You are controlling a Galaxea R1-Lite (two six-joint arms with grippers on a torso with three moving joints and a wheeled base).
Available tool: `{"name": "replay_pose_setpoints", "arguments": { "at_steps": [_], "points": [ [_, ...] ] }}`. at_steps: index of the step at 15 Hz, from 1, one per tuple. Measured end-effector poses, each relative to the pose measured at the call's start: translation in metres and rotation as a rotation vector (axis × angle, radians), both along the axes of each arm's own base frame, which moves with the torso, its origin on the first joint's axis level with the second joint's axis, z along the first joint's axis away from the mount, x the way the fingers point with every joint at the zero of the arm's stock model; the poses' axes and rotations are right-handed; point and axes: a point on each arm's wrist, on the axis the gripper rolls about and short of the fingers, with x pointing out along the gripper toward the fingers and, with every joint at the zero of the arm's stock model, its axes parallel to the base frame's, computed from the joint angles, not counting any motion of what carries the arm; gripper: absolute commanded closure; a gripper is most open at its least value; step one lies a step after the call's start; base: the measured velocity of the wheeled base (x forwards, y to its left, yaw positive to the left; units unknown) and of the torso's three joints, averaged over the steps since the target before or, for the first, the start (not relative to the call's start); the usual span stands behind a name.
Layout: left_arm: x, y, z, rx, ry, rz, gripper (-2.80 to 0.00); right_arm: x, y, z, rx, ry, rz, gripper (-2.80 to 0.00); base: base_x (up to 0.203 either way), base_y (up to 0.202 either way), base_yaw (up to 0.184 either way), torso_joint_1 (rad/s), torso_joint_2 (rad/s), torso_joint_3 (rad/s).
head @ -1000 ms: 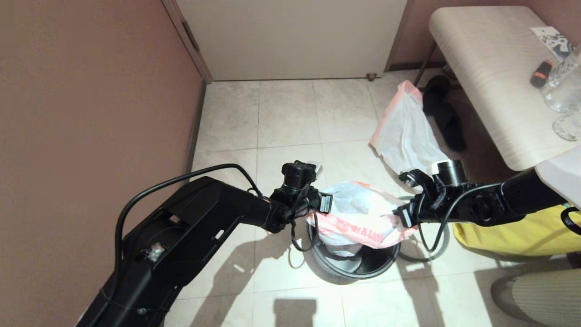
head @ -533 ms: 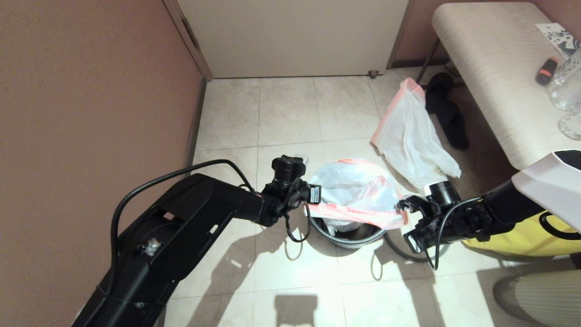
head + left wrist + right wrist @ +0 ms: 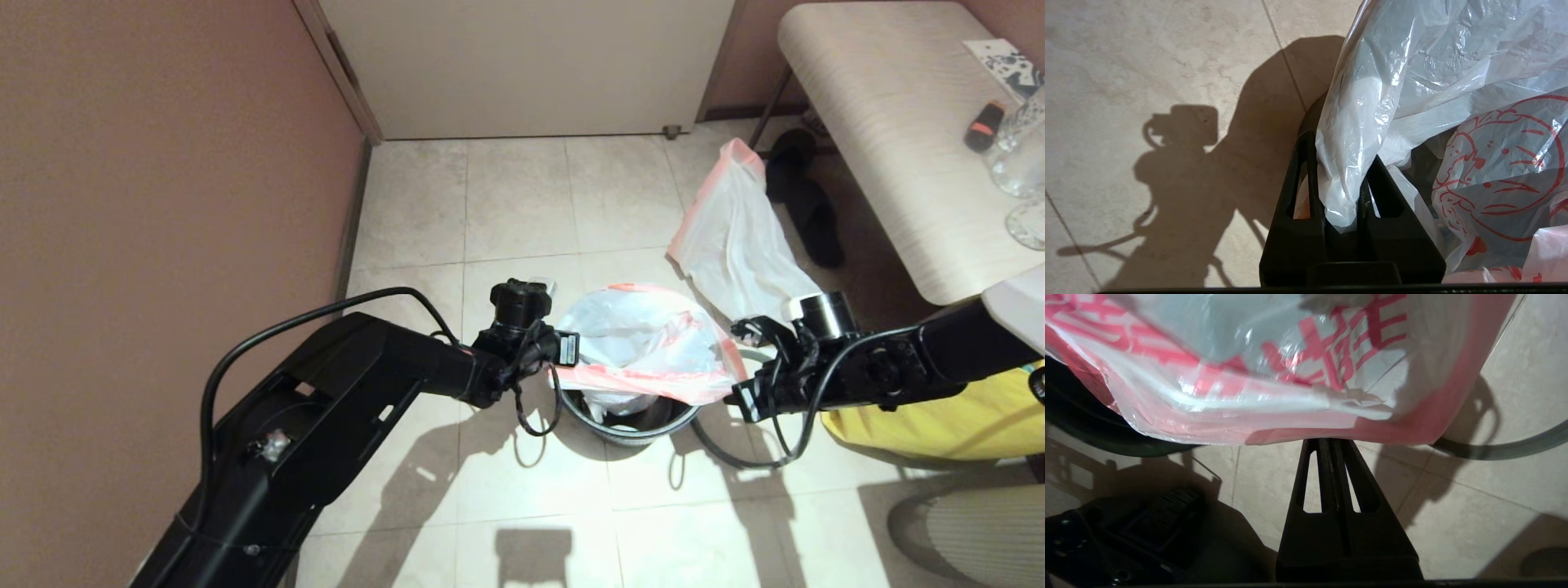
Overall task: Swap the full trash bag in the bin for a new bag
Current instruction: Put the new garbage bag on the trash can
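The new bag, white with large red characters, is stretched open over the black bin between my two grippers. My left gripper is at the bin's left side, shut on a bunched fold of the new bag that fills the gap between its fingers. On the bin's right side, my right gripper has its fingers pressed together, tips tucked under the bag's pink rim. The grey hoop lies on the floor right of the bin. The full trash bag lies behind it.
A yellow bag lies on the floor under my right arm. A beige table with glassware stands at the right, black slippers beneath it. A brown wall runs along the left and a door is behind.
The new bag has come down and spread wider over the bin's mouth. My right gripper dipped low to the bin's right, then rose again, still on the bag's rim. The left gripper barely moved.
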Motion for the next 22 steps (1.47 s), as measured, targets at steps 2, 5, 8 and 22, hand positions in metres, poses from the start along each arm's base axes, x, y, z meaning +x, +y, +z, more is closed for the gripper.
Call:
{"name": "replay_pose_setpoints", "arguments": {
  "at_steps": [2,5,8,22],
  "points": [
    [-0.003,-0.004,-0.002,0.004,0.005,-0.009,0.0,-0.001,-0.002,0.017,0.076,-0.055,-0.011,0.0,0.0,0.0,0.0,0.0,0.0,0.0],
    [-0.003,-0.006,-0.004,0.005,0.006,-0.012,0.0,-0.009,-0.007,0.034,0.108,-0.096,0.003,0.0,0.0,0.0,0.0,0.0,0.0,0.0],
    [-0.001,-0.006,-0.007,0.008,0.007,-0.002,0.0,-0.033,-0.011,0.049,0.04,-0.035,0.11,0.0,0.0,0.0,0.0,0.0,0.0,0.0],
    [-0.005,-0.013,-0.012,0.013,0.015,-0.017,0.0,0.0,0.029,0.008,0.223,0.001,0.012,0.0,0.0,0.0,0.0,0.0,0.0,0.0]
  ]
}}
